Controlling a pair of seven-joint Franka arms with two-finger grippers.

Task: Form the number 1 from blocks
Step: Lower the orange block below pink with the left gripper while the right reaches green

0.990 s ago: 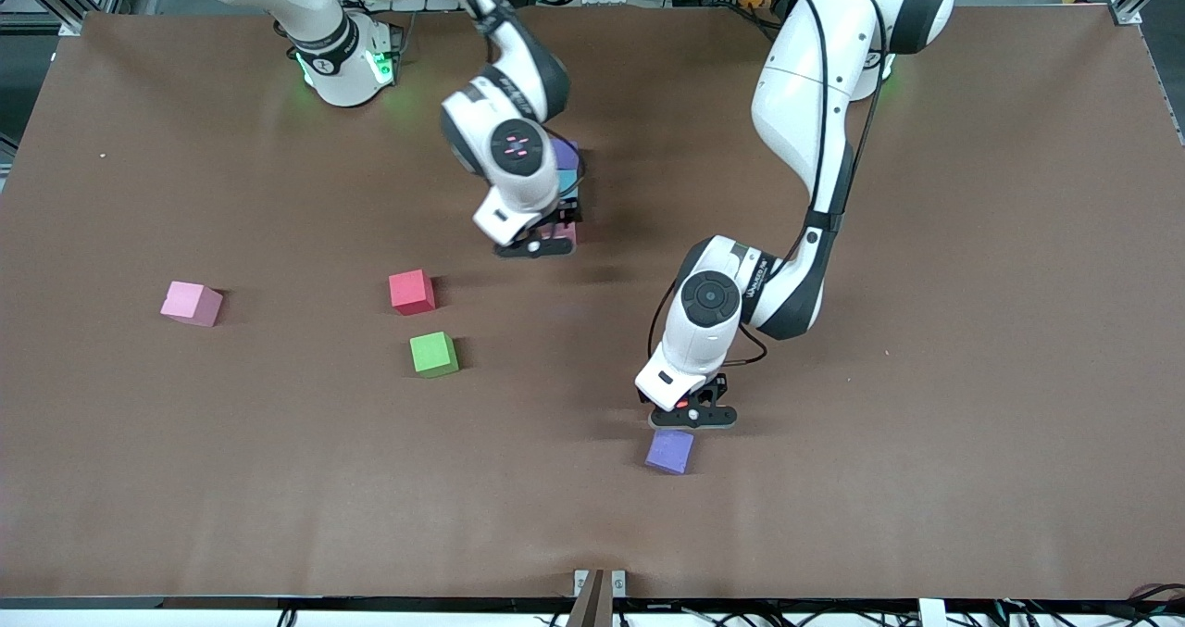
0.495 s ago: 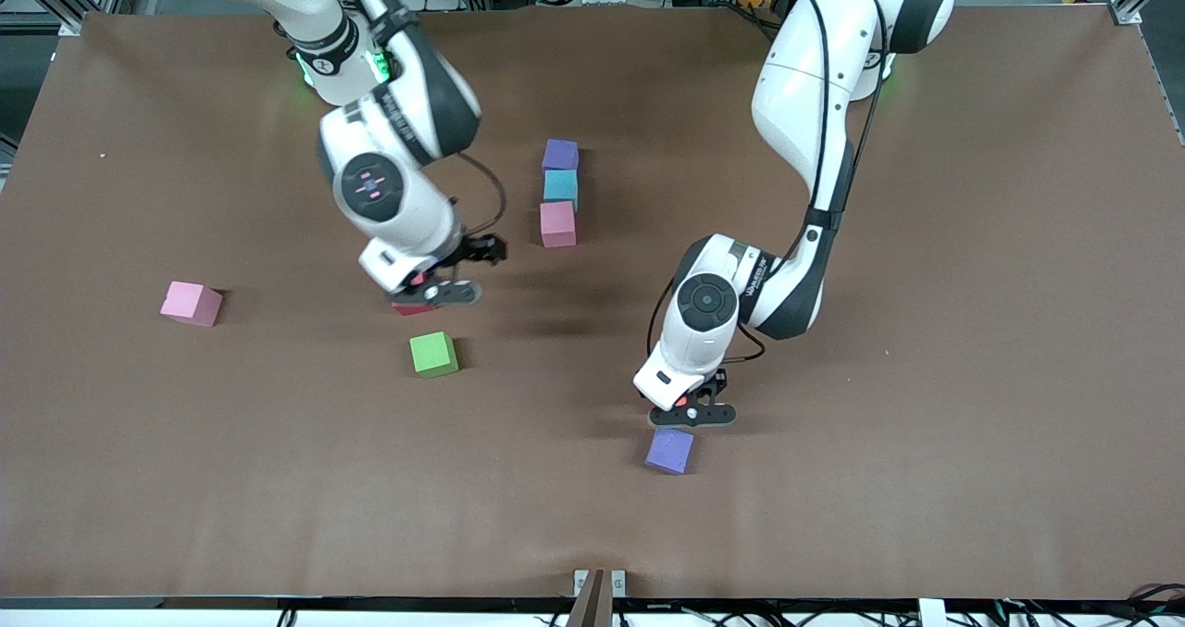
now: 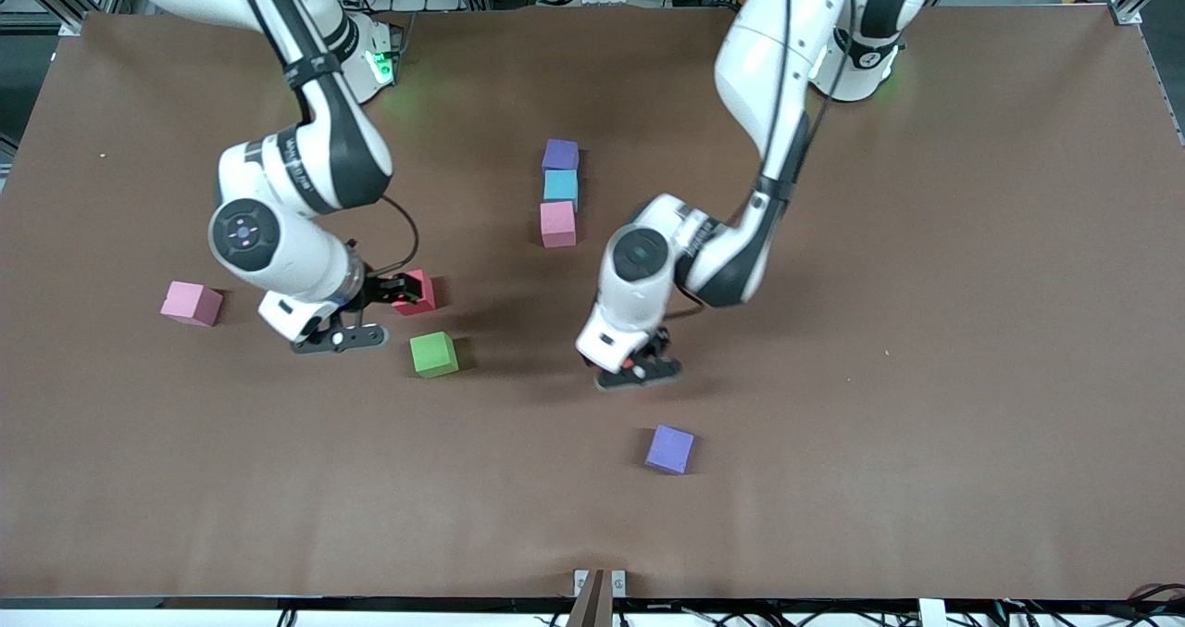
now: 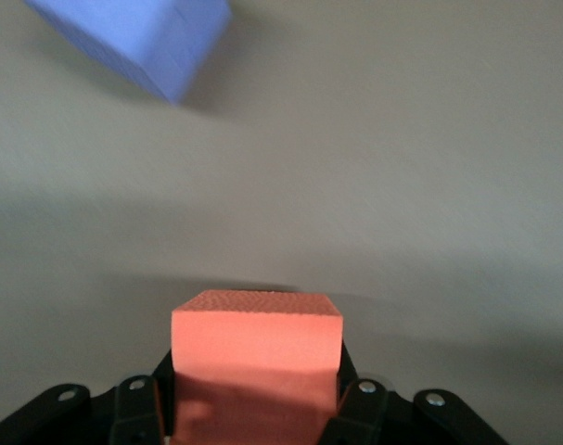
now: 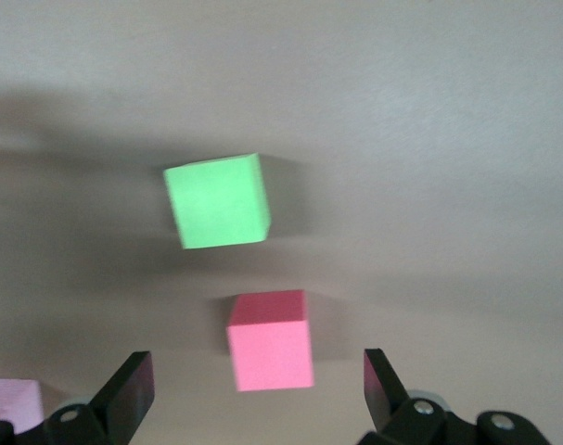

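Observation:
A purple block, a light blue block and a pink block lie touching in a straight column mid-table. My left gripper hangs over bare table between that column and a loose purple block, and it is shut on an orange block. That loose purple block also shows in the left wrist view. My right gripper is open, well above the table beside the red block and the green block. Its wrist view shows the red block just ahead of the open fingers, with the green block past it.
A second pink block lies alone toward the right arm's end of the brown table; its corner shows in the right wrist view. The table's edge nearest the camera carries a small metal bracket.
My right arm swung away from the column, past the red block, toward its own end. My left gripper moved from just above the loose purple block toward the column, carrying the orange block.

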